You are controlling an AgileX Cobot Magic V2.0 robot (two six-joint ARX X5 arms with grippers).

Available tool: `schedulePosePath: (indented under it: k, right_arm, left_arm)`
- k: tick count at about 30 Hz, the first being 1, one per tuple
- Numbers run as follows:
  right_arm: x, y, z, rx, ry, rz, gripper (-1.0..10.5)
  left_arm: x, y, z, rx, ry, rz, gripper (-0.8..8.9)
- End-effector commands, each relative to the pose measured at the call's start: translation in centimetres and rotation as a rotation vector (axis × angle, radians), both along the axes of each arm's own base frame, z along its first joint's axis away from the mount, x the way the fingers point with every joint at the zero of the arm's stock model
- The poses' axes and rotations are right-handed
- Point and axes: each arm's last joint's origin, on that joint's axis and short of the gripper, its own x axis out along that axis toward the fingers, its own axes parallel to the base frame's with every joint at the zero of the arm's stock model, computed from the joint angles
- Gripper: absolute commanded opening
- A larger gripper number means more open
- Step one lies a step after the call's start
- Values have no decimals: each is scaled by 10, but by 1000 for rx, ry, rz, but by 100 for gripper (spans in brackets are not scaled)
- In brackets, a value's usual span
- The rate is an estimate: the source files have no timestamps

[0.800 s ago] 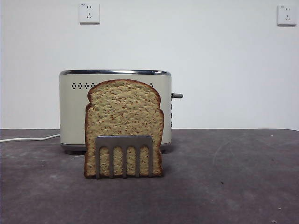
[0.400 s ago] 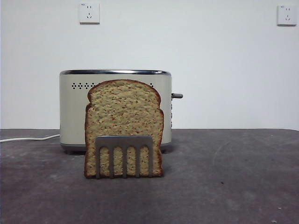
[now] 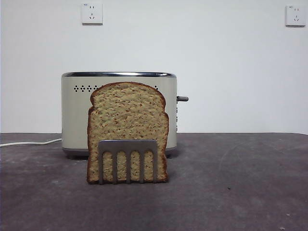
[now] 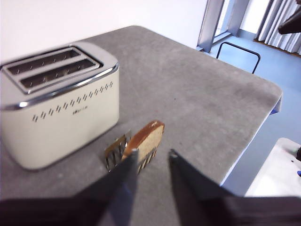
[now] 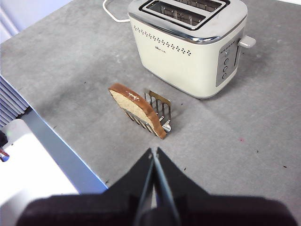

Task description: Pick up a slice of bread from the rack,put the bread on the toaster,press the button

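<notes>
Tan speckled wholegrain slice of bread [image 3: 127, 125] upright in the low grey metal rack [image 3: 128, 160] before the boxy cream toaster [image 3: 77, 115]; left gripper [image 4: 151, 154] open and empty, right gripper [image 5: 154, 153] closed and empty; an off-centre grasp could topple it.

The tan speckled slice of bread [image 3: 127, 125] stands upright in the low grey metal rack [image 3: 128, 147] on the grey surface [image 3: 231, 183]. Directly behind them sits the boxy cream toaster [image 3: 77, 115], its side lever [image 3: 182, 98] at right, a white cord [image 3: 29, 142] trailing left.
</notes>
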Motion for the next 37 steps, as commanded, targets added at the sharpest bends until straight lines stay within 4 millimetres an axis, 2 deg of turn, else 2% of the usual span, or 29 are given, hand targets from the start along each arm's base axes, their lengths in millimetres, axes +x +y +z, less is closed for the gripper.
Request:
schedulePosePath:
  k: [1,11,16,20,25,37]
  right_arm:
    - [0,0,1,-1,-9,11,-12]
    - [2,1,0,-2,-3,11,-12]
    - [4,1,-1,-4,7,11,-12]
    - [7,2,-1,-5,16,11,-12]
    - [9,2,-2,-7,25,11,-12]
    - [12,2,-3,-9,35,11,-12]
  left_arm:
    - [5,-2,3,11,-36,-42,597]
    - [44,-20,24,156,15,-160,597]
    - [71,-42,35,283,38,-226,597]
    - [93,-65,36,379,39,-289,597]
    - [121,-101,22,520,38,-367,597]
    - [167,-174,-39,752,33,-529,596]
